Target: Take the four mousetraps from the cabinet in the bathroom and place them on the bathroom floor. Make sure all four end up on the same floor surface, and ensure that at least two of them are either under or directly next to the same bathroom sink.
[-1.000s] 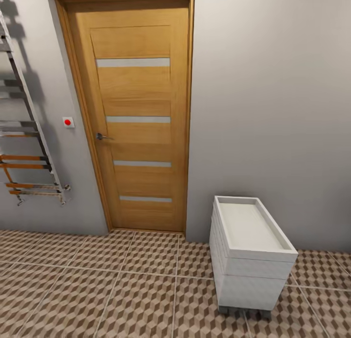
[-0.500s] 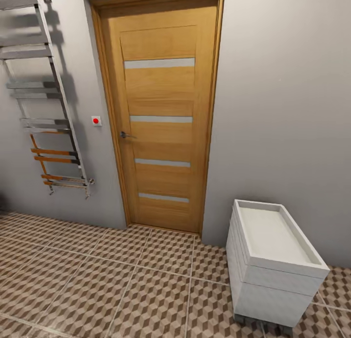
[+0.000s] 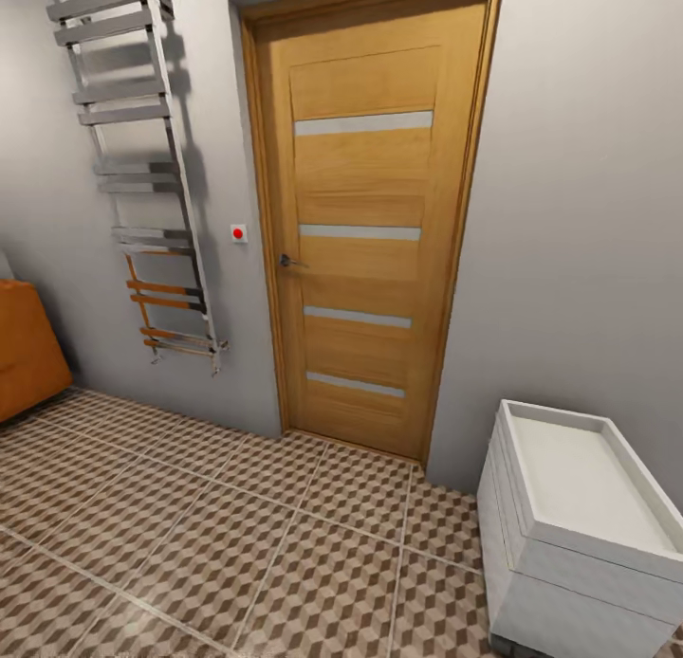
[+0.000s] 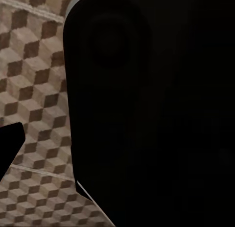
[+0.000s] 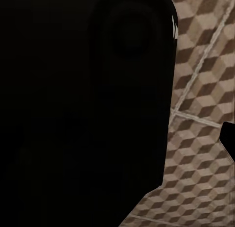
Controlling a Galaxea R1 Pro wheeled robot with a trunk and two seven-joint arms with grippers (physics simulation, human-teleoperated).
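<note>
Facing a corner of the bathroom with plain pale grey walls. Oak door (image 3: 365, 231) shut in its frame, four pale horizontal strips across it, small metal handle (image 3: 287, 261) on its left edge, white switch plate with a red dot (image 3: 238, 232) on the wall just beside that. Chrome ladder towel rail (image 3: 142, 165) mounted on the wall left of the door, lower rungs tinted orange. At the far left edge of the head view, a sliver of orange-brown cabinet (image 3: 27, 350) standing on the bathroom floor (image 3: 190, 535), drawer fronts not legible from here. Cube-pattern tiles in brown, beige and white with pale grout lines running from wall to foreground. At lower right, a small white box unit (image 3: 579, 535) close against the wall, shallow tray-like top, dark wheel just visible beneath. Mousetraps and sink nowhere to be placed from these pictures. Left wrist view: mostly a large dark body close to the lens, cube tiles (image 4: 34, 89) beyond it, a black pointed shape at one edge; left end effector not made out, so spread or pressed together cannot be told. Right wrist view: same kind of dark mass, cube tiles (image 5: 200, 114) beside it, a small black shape at the edge; right end effector's state likewise cannot be told. Cabinet well apart from both wrist cameras' patches of floor, relation to either end effector not readable.
</note>
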